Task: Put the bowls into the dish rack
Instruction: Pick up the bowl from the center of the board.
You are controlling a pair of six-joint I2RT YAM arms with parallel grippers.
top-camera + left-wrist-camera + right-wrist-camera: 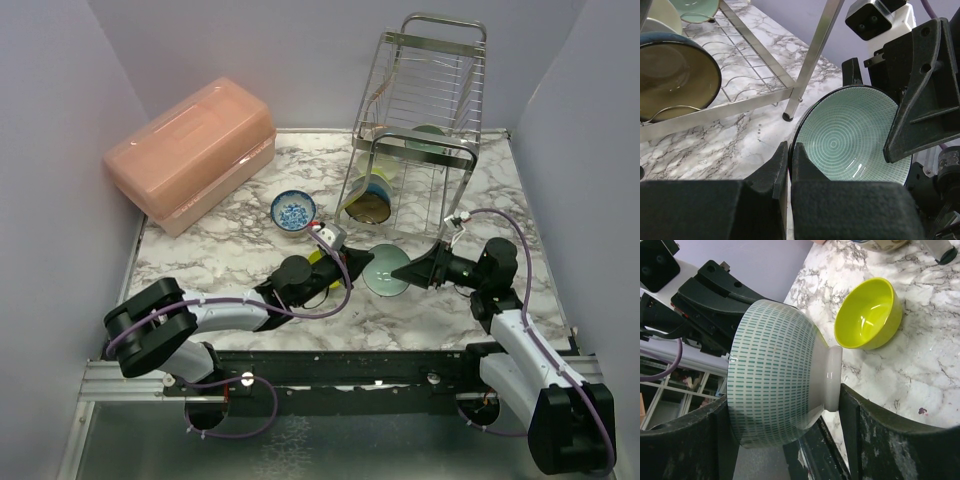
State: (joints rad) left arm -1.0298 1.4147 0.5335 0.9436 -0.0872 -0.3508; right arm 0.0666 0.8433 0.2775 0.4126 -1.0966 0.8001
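Note:
A mint bowl (385,272) with a ring-patterned inside (850,140) and a dashed teal outside (775,375) is held on edge well above the table. My left gripper (352,264) pinches its rim (790,156). My right gripper (407,270) spans it from rim to foot (790,415), and its fingers touch both. A lime bowl (870,315) lies on the marble beside it. A blue-and-white bowl (293,210) sits further back. The steel dish rack (420,110) holds a dark teal bowl (368,202) on its lower shelf (755,75) and a pale green one (428,134) further back on it.
A pink lidded plastic box (190,150) stands at the back left. The rack's leg (812,55) stands on the marble close behind the held bowl. Grey walls close in the table on three sides.

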